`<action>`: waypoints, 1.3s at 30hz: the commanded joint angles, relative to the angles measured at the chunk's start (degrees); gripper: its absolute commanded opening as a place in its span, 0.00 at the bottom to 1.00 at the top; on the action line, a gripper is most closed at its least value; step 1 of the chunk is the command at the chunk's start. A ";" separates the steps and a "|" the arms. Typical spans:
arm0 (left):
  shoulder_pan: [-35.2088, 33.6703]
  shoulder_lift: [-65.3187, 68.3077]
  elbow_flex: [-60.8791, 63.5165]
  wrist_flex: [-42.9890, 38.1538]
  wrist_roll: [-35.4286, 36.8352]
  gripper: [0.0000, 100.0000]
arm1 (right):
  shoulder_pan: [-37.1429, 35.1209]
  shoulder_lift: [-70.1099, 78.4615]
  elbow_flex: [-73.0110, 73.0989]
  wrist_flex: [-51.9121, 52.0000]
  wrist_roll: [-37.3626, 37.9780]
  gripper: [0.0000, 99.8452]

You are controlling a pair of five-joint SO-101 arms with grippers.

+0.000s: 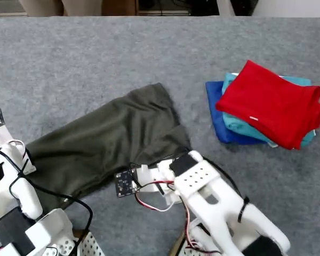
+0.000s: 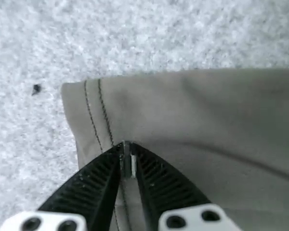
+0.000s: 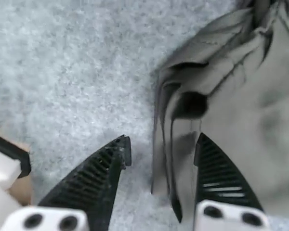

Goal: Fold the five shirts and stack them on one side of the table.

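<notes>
An olive shirt (image 1: 112,141) lies partly folded on the grey carpet, left of centre. My left gripper (image 2: 126,150) is shut on the olive shirt (image 2: 207,125), pinching the fabric just inside its stitched hem near a corner. My right gripper (image 3: 163,142) stands open at the bunched, layered edge of the shirt (image 3: 241,96). One finger (image 3: 111,163) is over bare carpet and the other (image 3: 214,168) rests on the cloth. In the high view the right arm (image 1: 194,176) sits at the shirt's near right edge and the left arm (image 1: 16,186) at its near left end.
At the right stands a stack of folded shirts: a red one (image 1: 269,101) on top, a teal one (image 1: 240,125) under it and a blue one (image 1: 218,114) at the bottom. Grey carpet (image 1: 69,64) stretches open behind the olive shirt.
</notes>
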 commanded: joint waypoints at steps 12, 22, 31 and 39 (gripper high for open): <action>-0.35 0.13 -2.37 0.44 -0.18 0.02 | -0.22 15.52 -4.53 -8.00 -0.70 0.22; -0.70 0.04 -2.29 0.44 -0.26 0.02 | 2.68 24.66 -11.47 -5.36 -3.16 0.02; -0.62 0.04 -2.29 0.44 -0.26 0.02 | 2.59 25.45 -12.88 -4.92 -5.63 0.00; -0.53 0.13 -2.37 0.44 -0.26 0.02 | 3.30 25.89 -23.08 3.16 -5.98 0.00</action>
